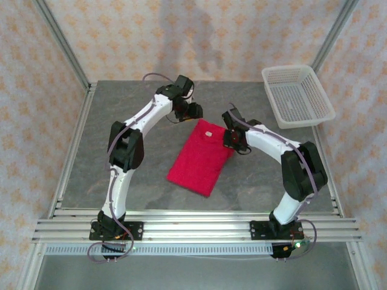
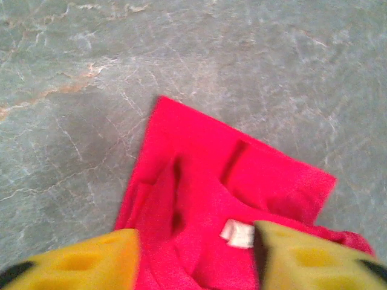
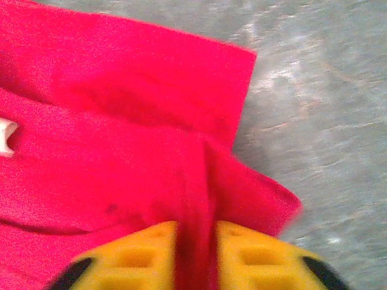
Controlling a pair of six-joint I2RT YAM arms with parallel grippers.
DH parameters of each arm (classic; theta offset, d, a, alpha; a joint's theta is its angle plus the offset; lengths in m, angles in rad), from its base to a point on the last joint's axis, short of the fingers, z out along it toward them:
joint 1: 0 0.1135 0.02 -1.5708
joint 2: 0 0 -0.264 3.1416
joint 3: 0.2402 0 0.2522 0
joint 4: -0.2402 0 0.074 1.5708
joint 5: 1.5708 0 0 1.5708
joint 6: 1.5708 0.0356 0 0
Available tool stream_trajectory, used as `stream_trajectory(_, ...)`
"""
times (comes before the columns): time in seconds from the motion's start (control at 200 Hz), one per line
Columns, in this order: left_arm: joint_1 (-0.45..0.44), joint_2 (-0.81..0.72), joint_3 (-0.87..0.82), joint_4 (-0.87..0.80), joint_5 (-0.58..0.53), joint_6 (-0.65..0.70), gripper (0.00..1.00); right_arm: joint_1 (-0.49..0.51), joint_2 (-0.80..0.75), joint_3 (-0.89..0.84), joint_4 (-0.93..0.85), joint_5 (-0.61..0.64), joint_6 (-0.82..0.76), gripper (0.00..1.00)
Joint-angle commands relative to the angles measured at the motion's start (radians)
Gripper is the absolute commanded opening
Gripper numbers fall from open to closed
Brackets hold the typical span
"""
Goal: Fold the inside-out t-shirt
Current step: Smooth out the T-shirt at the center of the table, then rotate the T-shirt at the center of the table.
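Observation:
The inside-out t-shirt is bright red and lies as a folded rectangle in the middle of the table, its small white tag near the far end. My left gripper hovers at that far end. In the left wrist view its yellow fingers stand wide apart over the t-shirt, with the tag just beside the right finger; the left gripper is open. My right gripper is at the cloth's far right corner, and the right gripper is opening above a raised ridge of the t-shirt.
A white mesh basket stands at the back right of the grey marbled table. Metal frame posts and patterned walls enclose the table. Bare tabletop lies left of the cloth and in front of it.

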State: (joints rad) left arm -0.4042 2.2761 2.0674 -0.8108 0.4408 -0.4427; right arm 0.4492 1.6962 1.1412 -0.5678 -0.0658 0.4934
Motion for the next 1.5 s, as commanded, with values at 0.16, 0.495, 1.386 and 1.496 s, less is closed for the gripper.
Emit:
stream_trajectory(0.16,0.041,-0.056,-0.058,-0.016,-0.032,0.049,0.74,-0.027,0.007,-0.038,0.127,-0.071,0.066,0.7)
stream_trajectory(0.495,0.087,-0.287,-0.546,0.21,0.105,-0.034,0.73,-0.026,0.061,-0.09,0.187,-0.184,0.172,0.73)
stream_trajectory(1.386,0.141,-0.489,-0.766,0.338,0.074,-0.142,0.65,-0.051,0.243,0.35,-0.014,-0.134,-0.105,0.68)
stream_trajectory(1.496,0.175,-0.425,-0.691,0.344,0.108,-0.138,0.63,-0.059,0.279,0.381,-0.032,-0.145,-0.105,0.68)
